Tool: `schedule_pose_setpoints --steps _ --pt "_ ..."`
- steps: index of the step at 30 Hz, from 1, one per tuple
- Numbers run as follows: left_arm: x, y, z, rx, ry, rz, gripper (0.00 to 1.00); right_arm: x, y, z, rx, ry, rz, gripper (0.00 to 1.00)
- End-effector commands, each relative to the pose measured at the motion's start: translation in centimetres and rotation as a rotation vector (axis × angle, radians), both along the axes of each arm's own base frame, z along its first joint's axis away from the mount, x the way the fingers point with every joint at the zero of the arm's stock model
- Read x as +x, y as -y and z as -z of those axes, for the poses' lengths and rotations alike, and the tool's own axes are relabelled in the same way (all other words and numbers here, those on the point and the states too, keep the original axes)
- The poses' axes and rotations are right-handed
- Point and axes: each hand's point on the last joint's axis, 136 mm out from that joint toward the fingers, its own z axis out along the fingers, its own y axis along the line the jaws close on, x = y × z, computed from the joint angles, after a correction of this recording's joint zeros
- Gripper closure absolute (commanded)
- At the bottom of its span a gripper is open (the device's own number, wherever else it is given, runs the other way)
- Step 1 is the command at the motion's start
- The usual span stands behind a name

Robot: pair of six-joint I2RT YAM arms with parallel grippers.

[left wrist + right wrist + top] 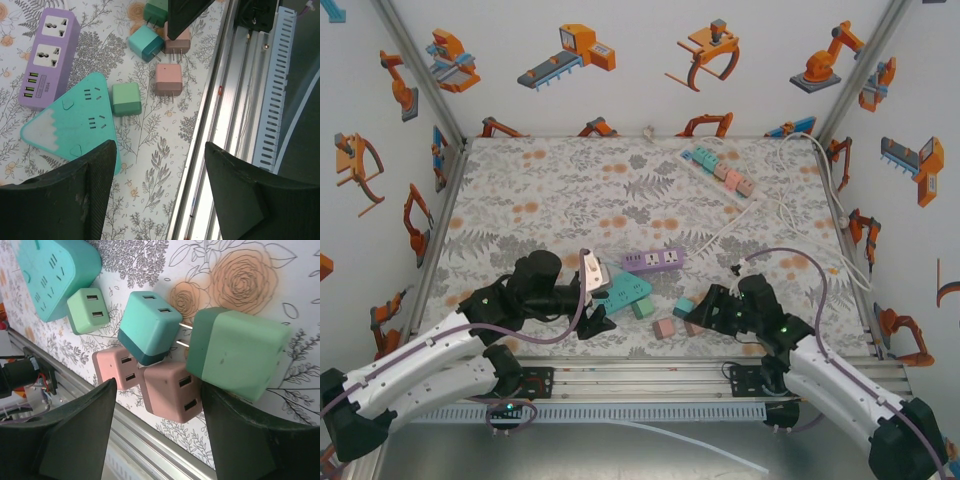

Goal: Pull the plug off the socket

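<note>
Our left hand [157, 150] and right hand [157, 390] gape empty; the small green cube plug [126, 99] touches the teal triangular socket [75, 120].

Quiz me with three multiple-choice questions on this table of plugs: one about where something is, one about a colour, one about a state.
1. Where is the light green plug?
A) flush against a side of the teal triangular socket
B) stuck to the side wall
C) held up in the air

2. What colour is the rectangular power strip next to that socket?
A) white
B) purple
C) orange

3. How is the left end effector?
A) shut on the plug
B) open, holding nothing
C) shut on a cable

Answers:
1 A: the plug's body meets the socket's edge.
2 B: its casing is purple.
3 B: its fingers stand wide apart above the table.
</note>
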Motion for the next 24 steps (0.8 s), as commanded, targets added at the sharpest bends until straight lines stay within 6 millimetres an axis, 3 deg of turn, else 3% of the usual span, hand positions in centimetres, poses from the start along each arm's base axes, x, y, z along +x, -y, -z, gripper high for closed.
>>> schedule_pose_setpoints --steps 1,6,9,13,16,17,24 --pt "-0.1 0.0 -1.0 -0.008 0.030 0.013 0.33 0.6 0.5 -1.5 -0.058 0.044 0.002 0.35" --pt "0.0 -0.2 -0.9 0.000 0.031 0.001 0.33 1.9 0.6 -4.2 -0.146 0.136 -0.045 0.34" --pt "0.0 -0.4 -1.3 -0.007 0.044 -0.005 0.32 4.1 0.4 -7.4 -0.224 0.278 -0.086 0.28" --pt "0.6 -0.4 -2.0 -0.030 0.068 -0.039 0.26 9.1 0.8 -11.9 -0.436 0.500 -0.095 0.16" --pt "1.3 -0.2 -2.7 -0.060 0.078 -0.071 0.07 13.1 1.0 -14.2 -0.598 0.605 -0.135 0.10" --pt "1.5 0.0 -3.0 -0.073 0.084 -0.078 0.00 14.6 1.1 -14.6 -0.642 0.616 -0.154 0.09" --pt "2.4 -0.1 -4.3 -0.104 0.099 -0.136 0.03 24.6 1.3 -14.6 -0.800 0.580 -0.320 0.05"
